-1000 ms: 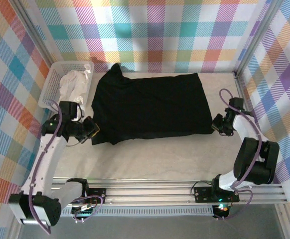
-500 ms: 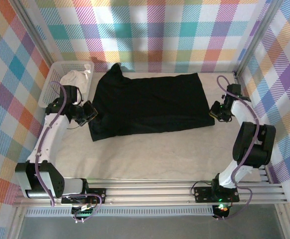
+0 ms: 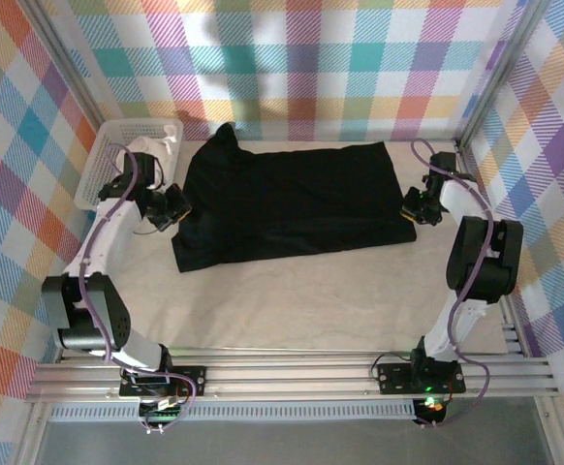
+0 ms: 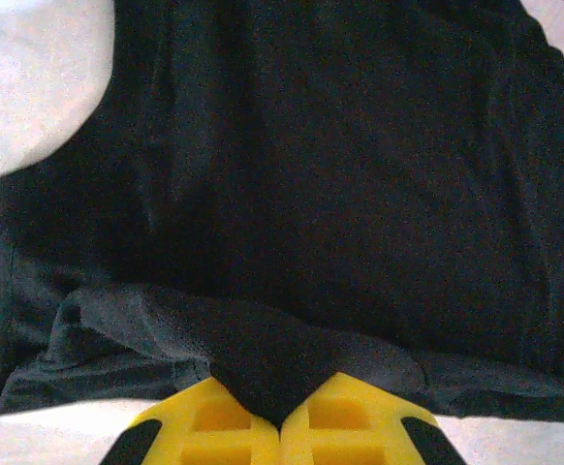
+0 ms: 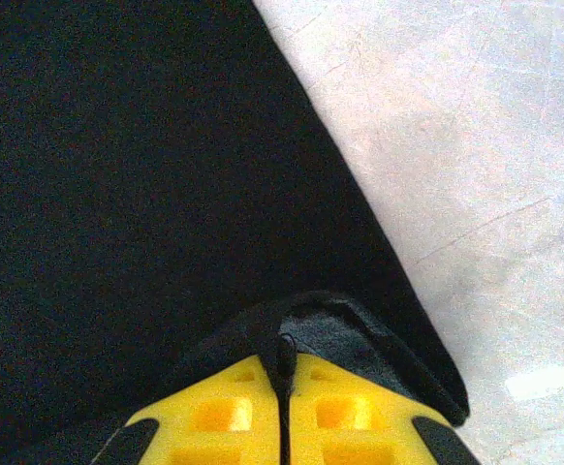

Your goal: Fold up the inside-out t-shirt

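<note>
Far-left corner of table: white basket, with white cloth in it, partly behind the left arm.

Left end effector, top view: just right of the basket, at the left edge of the inside-out t-shirt. In the left wrist view, the yellow fingers are pressed together with a tongue of black fabric pinched between them. A lifted fold of the t-shirt runs sideways from the pinch point. The left end effector is clamped on the shirt.

The t-shirt is spread flat over the far half of the table and spans the space between the two end effectors. One lobe of fabric peaks toward the far edge at its left end. Its near-left corner sags toward the near edge. Only plain black fabric shows.

Right end effector: at the shirt's right edge, near the table's far-right corner. In the right wrist view, the yellow fingers are shut, with a curl of the black hem caught in the seam between them. The right end effector is clamped on the t-shirt. Pale table surface is bare to the right of the hem.
</note>
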